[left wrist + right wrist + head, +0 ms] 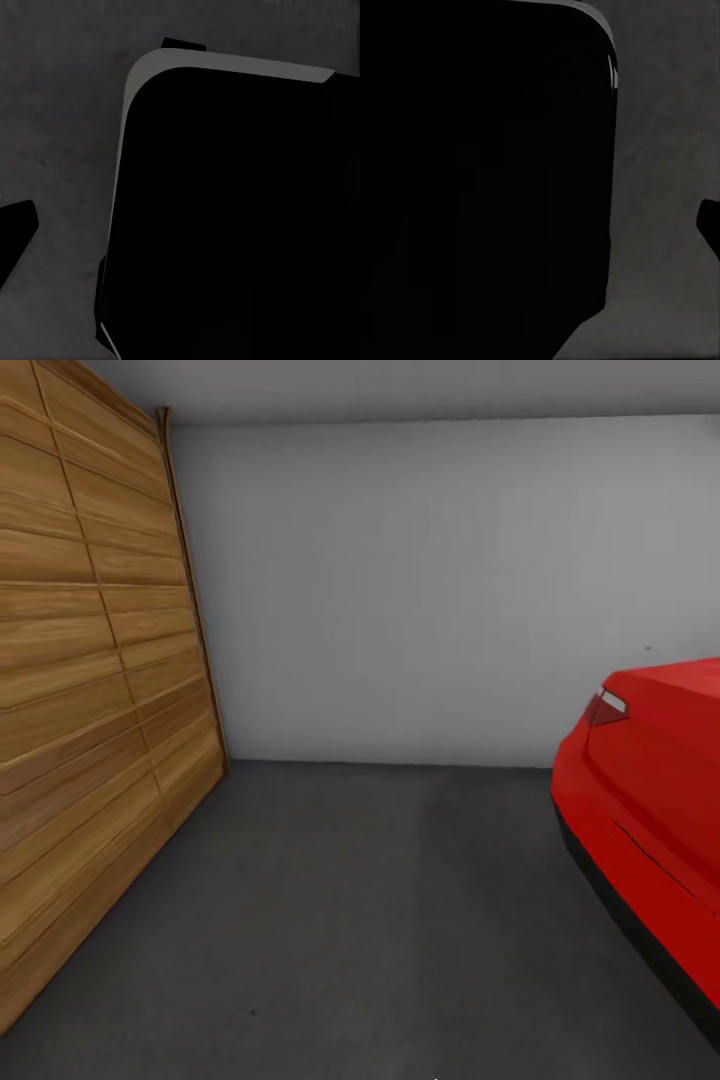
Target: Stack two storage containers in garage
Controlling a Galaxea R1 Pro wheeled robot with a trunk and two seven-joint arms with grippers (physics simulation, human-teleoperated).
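I am in the garage. Its dark grey concrete floor point(370, 920) stretches ahead to a plain light-grey wall point(400, 590). The wide honey-brown plank door point(90, 690) runs along the left. The two storage containers and the living room are out of view. In the left wrist view a single black fingertip point(15, 236) juts in at the edge over the concrete floor point(60, 120). The right wrist view has a black fingertip point(711, 229) at its edge above the same floor point(667, 135). Whether either gripper is open or shut cannot be told.
A shiny red car point(650, 830) stands at the right, its rear corner reaching toward the middle. A large black rounded part of the robot point(232, 217) covers much of the left wrist view, and the same black body point(480, 180) covers much of the right wrist view.
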